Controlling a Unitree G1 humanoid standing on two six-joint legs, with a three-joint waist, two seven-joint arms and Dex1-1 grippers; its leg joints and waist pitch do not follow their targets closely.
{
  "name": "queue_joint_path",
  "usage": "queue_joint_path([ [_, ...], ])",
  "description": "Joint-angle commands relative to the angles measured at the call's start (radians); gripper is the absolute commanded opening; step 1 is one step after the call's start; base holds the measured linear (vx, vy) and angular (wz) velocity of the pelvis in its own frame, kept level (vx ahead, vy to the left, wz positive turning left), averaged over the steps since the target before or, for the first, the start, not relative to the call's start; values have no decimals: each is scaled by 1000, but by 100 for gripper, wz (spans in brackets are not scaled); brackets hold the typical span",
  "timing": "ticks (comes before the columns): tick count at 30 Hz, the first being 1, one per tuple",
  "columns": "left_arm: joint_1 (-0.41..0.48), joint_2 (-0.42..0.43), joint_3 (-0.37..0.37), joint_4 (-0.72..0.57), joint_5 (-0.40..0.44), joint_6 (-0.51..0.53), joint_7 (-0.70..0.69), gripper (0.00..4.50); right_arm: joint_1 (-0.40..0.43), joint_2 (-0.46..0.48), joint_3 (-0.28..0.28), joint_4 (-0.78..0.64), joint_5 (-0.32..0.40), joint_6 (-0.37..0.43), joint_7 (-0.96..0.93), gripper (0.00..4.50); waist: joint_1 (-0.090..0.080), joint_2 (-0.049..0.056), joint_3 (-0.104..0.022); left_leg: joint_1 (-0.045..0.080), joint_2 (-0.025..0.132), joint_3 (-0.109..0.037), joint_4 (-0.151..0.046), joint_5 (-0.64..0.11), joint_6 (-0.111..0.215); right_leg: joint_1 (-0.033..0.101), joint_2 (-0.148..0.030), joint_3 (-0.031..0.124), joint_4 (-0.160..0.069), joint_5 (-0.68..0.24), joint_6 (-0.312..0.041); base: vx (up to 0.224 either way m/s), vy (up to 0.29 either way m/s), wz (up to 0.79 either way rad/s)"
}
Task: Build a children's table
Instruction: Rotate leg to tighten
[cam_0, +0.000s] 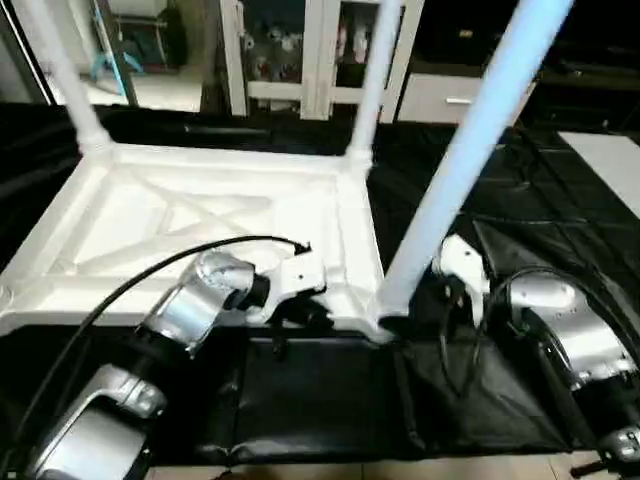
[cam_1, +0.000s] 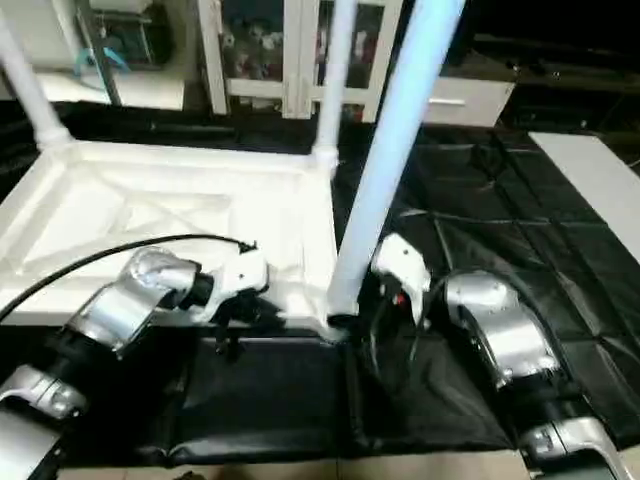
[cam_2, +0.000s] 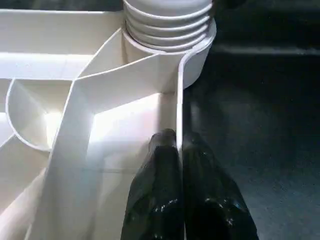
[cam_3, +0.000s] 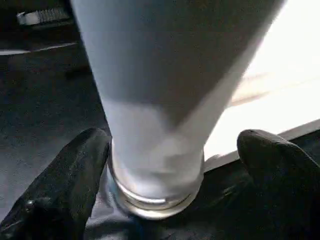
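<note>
The white table top (cam_0: 200, 215) lies upside down on the black cloth, its X ribs facing up. Three white legs stand in its corner sockets: far left (cam_0: 60, 70), far right (cam_0: 375, 80) and near right (cam_0: 450, 170). My left gripper (cam_2: 179, 142) is shut on the thin near rim of the top, one finger on each side, just beside the threaded near-right socket (cam_2: 170, 25). My right gripper (cam_3: 174, 140) is open around the base of the near-right leg (cam_3: 160, 110); one finger (cam_3: 75, 175) lies close against it, the other (cam_3: 275, 165) stands apart.
The black-cloth work table (cam_0: 320, 400) ends beneath the near ends of my forearms. A flat white board (cam_0: 610, 160) lies at the far right. A white cabinet (cam_0: 320, 50) stands behind the table. A black cable (cam_0: 150, 270) arcs over my left forearm.
</note>
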Motion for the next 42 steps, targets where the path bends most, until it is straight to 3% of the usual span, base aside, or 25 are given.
queue_joint_path([
  [1,27,-8,-37,-8,-19,13,-45,0,9,-22,23,-22,23,18,46,444,-1,-11,-52,10,23,6,-61,-229,70,53,-43,33,-54,-262,-212,0,0,0],
  [5,30,0,-36,-24,-19,25,-58,0,17,-16,31,-28,23,33,80,414,-1,-11,-52,9,24,4,-64,-242,56,52,-42,33,-57,-295,-191,0,0,0],
  [12,35,6,-37,-38,-15,40,-59,0,9,-7,43,-14,18,34,105,356,-1,-14,-57,7,23,5,-59,-189,66,56,-41,32,-46,-214,-211,0,0,0],
  [16,37,5,-37,-39,-11,43,-58,0,9,-9,43,-13,17,32,110,316,0,-14,-56,7,22,5,-59,-190,68,56,-41,32,-48,-230,-210,0,0,0],
  [24,44,6,-42,-47,-5,55,-58,0,16,-4,45,3,2,17,115,277,1,-17,-57,7,21,5,-56,-181,69,56,-41,32,-46,-220,-211,0,0,0],
  [26,43,0,-41,-44,-2,62,-48,0,1,37,24,61,-16,30,16,272,-1,-14,-57,7,21,5,-57,-177,67,55,-41,32,-45,-219,-212,0,0,0],
  [28,36,-18,-31,-34,0,76,-15,0,-12,68,20,110,-47,40,-72,270,-9,-13,-53,5,21,3,-63,-231,43,53,-39,30,-53,-288,-196,0,0,0],
  [30,19,-54,-11,-10,6,105,50,0,-25,110,12,164,-75,71,-181,270,-20,-14,-47,5,18,-2,-69,-295,12,51,-40,28,-65,-398,-158,-25,-1,-4],
  [31,-1,-92,9,17,12,133,121,0,-35,153,0,205,-88,98,-276,269,-29,-14,-42,11,16,-8,-72,-356,-8,47,-40,23,-77,-487,-134,0,0,0],
  [34,-27,-136,33,51,20,159,209,0,-43,199,-9,240,-101,117,-367,268,-49,-18,-41,16,11,-21,-69,-432,-25,45,-44,12,-97,-624,-74,0,0,0],
  [36,-46,-168,53,77,25,186,282,0,-50,232,-18,267,-111,126,-439,268,-53,-20,-40,27,8,-21,-62,-456,-16,32,-43,8,-108,-657,-64,0,0,0],
  [38,-95,-244,108,151,34,251,467,0,-83,308,-48,345,-131,128,-629,268,-64,-16,-40,25,7,-26,-63,-475,-22,33,-41,1,-108,-662,-62,0,0,0],
  [40,-117,-280,118,186,53,230,549,0,-116,372,-105,404,-117,115,-799,268,-79,-11,-42,15,9,-37,-70,-495,-29,46,-44,-16,-116,-660,-46,-47,39,-15],
  [41,-117,-280,118,186,53,230,549,0,-116,372,-105,404,-117,115,-799,267,-81,-10,-44,16,10,-39,-72,-505,-29,52,-41,-22,-118,-650,-43,-43,46,-18],
  [42,-134,-311,119,214,76,197,615,0,-143,441,-162,441,-89,119,-936,267,-83,1,-45,16,12,-42,-75,-514,-22,56,-46,-23,-120,-607,-54,0,0,0],
])
